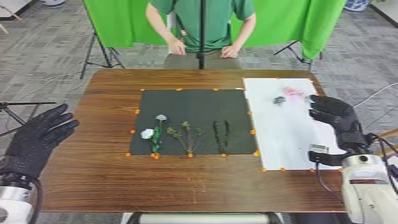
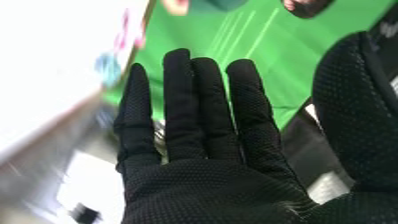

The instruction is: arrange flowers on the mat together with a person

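My right hand [image 1: 336, 114] is over the right part of the white sheet [image 1: 284, 135], just nearer than the pink flower [image 1: 292, 92] and a small grey-blue flower [image 1: 279, 100]. In the right wrist view the same hand [image 2: 209, 187] has straight fingers and holds nothing. My left hand [image 1: 37, 136] is at the table's left edge, fingers straight. On the dark mat [image 1: 191, 97] lie a white flower [image 1: 147, 133] and a pale blue flower [image 1: 161, 118] at the left, a branching green stem [image 1: 188, 136] in the middle and dark green leaves [image 1: 221, 137] at the right.
Orange tape pieces hold the edges of the mat and sheet on the brown table [image 1: 178, 185]. Across the table a person stands with both hands [image 1: 230, 51] near its far edge. A dark vertical pole rises at the table's far side.
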You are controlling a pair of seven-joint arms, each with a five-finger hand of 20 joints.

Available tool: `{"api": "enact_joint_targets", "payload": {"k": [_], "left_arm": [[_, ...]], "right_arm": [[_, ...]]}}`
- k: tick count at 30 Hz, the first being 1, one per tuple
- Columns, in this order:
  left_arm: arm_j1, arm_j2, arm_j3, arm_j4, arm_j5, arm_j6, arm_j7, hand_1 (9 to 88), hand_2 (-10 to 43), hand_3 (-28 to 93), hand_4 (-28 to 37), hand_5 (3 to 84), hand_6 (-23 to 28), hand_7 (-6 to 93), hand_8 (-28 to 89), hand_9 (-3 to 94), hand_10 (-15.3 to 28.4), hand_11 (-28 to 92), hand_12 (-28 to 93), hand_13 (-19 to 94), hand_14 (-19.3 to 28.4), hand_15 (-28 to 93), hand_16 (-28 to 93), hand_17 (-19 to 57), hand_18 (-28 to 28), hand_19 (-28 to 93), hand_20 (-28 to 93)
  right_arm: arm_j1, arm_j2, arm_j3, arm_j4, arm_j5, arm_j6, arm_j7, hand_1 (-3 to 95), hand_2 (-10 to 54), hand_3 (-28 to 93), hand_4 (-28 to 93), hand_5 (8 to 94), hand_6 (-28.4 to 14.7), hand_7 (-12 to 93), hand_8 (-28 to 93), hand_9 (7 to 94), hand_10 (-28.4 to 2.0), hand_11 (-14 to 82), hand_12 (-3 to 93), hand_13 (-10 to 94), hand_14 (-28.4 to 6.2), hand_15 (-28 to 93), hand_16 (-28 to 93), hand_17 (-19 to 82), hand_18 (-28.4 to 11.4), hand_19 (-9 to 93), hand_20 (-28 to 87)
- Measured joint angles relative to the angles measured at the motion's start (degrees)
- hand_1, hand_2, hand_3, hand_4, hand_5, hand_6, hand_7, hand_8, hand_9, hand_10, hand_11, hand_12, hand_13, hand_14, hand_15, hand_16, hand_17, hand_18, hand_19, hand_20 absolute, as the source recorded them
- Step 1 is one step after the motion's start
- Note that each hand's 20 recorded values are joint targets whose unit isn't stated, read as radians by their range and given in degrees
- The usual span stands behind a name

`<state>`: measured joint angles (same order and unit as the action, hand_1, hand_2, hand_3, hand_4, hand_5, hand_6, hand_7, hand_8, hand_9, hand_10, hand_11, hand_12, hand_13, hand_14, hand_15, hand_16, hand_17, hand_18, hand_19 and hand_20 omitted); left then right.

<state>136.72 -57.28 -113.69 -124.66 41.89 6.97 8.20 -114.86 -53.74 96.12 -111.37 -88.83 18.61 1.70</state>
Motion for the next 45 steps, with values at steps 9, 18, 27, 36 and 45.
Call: {"api": "enact_joint_targets", "payload": {"k": [9,18,27,36,45], "left_arm": [[0.4,0.15,-0.01,-0.04,-0.18,0.37,0.18,25.5,-0.1,69,-23.2,38.9,4.7,17.3,-7,33.8,13.4,22,17,31,15.9,26,3,-4.7,22.3,39,12],[0.5,0.63,-0.01,-0.04,-0.24,0.44,0.27,25.5,-0.1,69,-23.1,38.8,4.7,17.2,-7,33.7,13.2,22,17,31,15.9,26,3,-4.8,22.2,39,12],[0.4,0.95,-0.03,0.0,-0.24,0.42,0.27,25.5,-0.1,69,-23.1,38.9,4.7,17.2,-7,33.7,13.3,22,17,31,15.9,26,3,-4.8,22.3,39,12],[0.3,1.17,-0.07,0.06,-0.24,0.39,0.17,25.6,-0.1,69,-23.3,38.8,4.7,17.2,-7,33.8,13.4,22,17,31,15.9,26,3,-4.8,22.2,39,12],[0.3,1.22,-0.31,0.08,-0.24,0.31,-0.02,25.6,-0.1,69,-23.1,38.9,4.8,17.0,-7,33.8,13.5,22,17,31,15.9,26,3,-4.8,22.2,39,12]], "right_arm": [[4.9,8.5,-4.7,6.7,-22.9,0.3,15.2,29.4,-9.5,86,-28,36.6,-0.8,28,-16,36.6,-9.2,14.5,21.3,31,-7.2,9,35,10,-16.3,45,25],[12.7,11.8,-15.3,15.1,-46.0,-3.7,21.5,31.2,-9.5,85,-28,40.6,-0.3,32,-18,42.4,-9.2,30.8,23.5,41,-6.0,44,19,15,-15.7,62,32],[18.8,12.4,-21.9,19.5,-48.8,1.0,27.0,37.0,-9.5,84,-28,50.6,2.8,37,-20,55.1,-9.7,42.4,25.0,54,-6.1,62,17,22,-15.3,72,37],[21.4,12.5,-23.3,21.2,-48.8,-1.0,26.5,40.3,-9.5,80,-28,56.5,3.5,40,-8,63.5,-7.9,35.9,33.3,60,-5.9,62,19,24,-16.4,74,39],[24.1,13.7,-25.1,21.7,-48.7,-6.8,25.5,51.3,-9.5,77,-28,66.7,3.6,48,-4,79.6,-6.5,25.8,49.9,70,-4.6,62,32,29,-17.3,78,42]]}}
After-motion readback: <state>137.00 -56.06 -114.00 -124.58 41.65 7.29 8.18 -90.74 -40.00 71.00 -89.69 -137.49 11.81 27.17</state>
